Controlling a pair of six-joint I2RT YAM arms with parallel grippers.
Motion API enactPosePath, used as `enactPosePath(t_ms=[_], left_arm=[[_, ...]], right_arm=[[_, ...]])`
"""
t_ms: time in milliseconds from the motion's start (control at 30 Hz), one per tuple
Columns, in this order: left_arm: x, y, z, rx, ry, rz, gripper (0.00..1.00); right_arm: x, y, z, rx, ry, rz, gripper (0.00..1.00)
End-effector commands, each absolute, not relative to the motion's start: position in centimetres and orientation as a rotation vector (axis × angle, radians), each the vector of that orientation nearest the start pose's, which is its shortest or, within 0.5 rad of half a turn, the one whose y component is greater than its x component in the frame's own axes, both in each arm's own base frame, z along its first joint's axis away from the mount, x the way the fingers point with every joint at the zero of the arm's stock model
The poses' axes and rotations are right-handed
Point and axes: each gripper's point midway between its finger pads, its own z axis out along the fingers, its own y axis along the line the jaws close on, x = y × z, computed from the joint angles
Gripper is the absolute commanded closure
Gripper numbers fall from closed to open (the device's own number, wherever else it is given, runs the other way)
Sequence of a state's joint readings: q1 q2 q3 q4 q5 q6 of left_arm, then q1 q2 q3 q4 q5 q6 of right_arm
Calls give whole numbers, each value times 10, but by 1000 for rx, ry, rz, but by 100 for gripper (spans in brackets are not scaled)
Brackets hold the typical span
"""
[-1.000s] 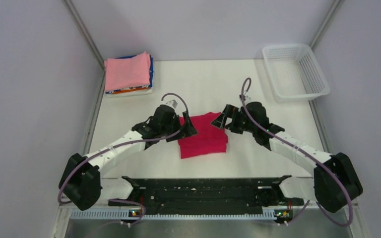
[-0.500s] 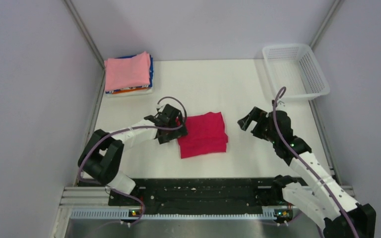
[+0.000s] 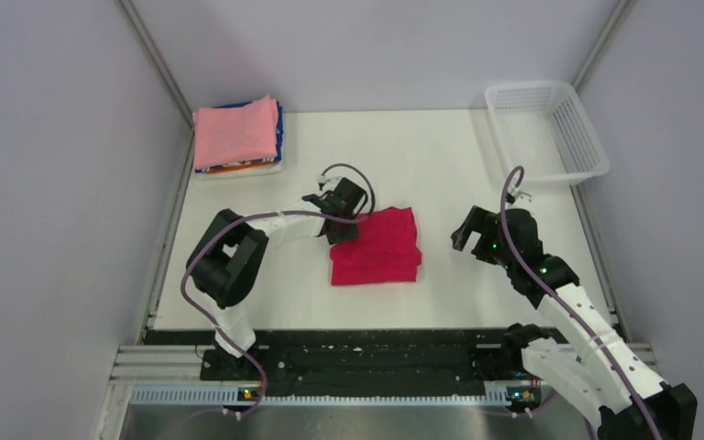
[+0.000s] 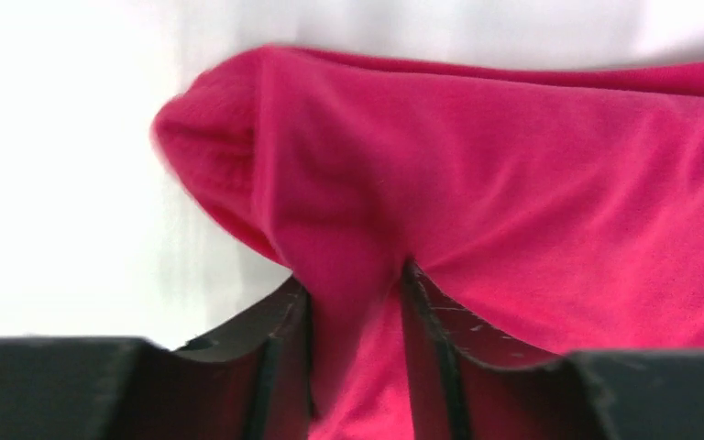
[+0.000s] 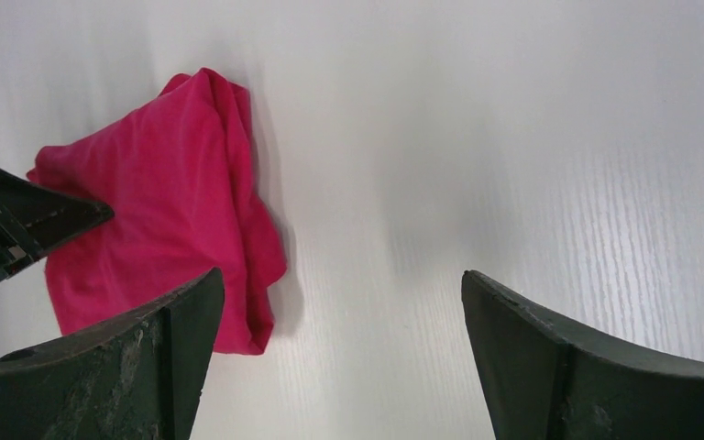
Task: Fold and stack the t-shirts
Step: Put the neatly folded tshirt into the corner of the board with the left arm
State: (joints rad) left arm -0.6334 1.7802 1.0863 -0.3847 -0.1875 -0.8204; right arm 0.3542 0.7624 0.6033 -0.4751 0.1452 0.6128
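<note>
Top external view first: where is the crimson t-shirt (image 3: pixel 378 249)?
— It lies folded as a rectangle near the middle of the table (image 3: pixel 422 156), between the two arms.
And the left gripper (image 3: pixel 342 218)?
— It is at the far left corner of this shirt. In the left wrist view the left gripper (image 4: pixel 353 275) is closing on a raised fold of the crimson t-shirt (image 4: pixel 513 165), and the red cloth fills the narrow gap between the two fingers.
What about the right gripper (image 3: pixel 469 229)?
— It is to the right of the shirt and apart from it. In the right wrist view its fingers are spread wide over bare table and nothing is between them.
Where are the other shirts?
— A stack of t-shirts (image 3: pixel 238 136) sits in the far left corner with the pink t-shirt (image 3: pixel 235 128) on top. Blue and orange edges show under it. The lowest edge seems white, but it is too thin to be sure.
Anything else?
— A white mesh basket (image 3: pixel 545 128) stands in the far right corner.
</note>
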Motion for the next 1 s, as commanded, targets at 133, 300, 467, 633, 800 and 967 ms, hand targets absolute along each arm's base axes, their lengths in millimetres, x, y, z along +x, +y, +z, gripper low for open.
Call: enactPosePath(t_ms=[133,300,467,633,800,967], left_arm=[[329,-209,-4,-218,2643,273,100],[349,-197,11,-188,2569,438,100],[384,-182,63,-159,2380,565,100],[427,-165,114,-158,2222,668,100],[468,-130,156,-186,2093,767,100],[499,-98,183,-186,1976,840,100]], right_arm=[[255,78,157,321,2162,299,1],[255,75,154,291,2168,270,1],[256,83,148,226,2186,297,1],[256,82,144,204,2199,283,1],[255,80,143,199,2196,269,1],[255,80,143,195,2194,272,1]])
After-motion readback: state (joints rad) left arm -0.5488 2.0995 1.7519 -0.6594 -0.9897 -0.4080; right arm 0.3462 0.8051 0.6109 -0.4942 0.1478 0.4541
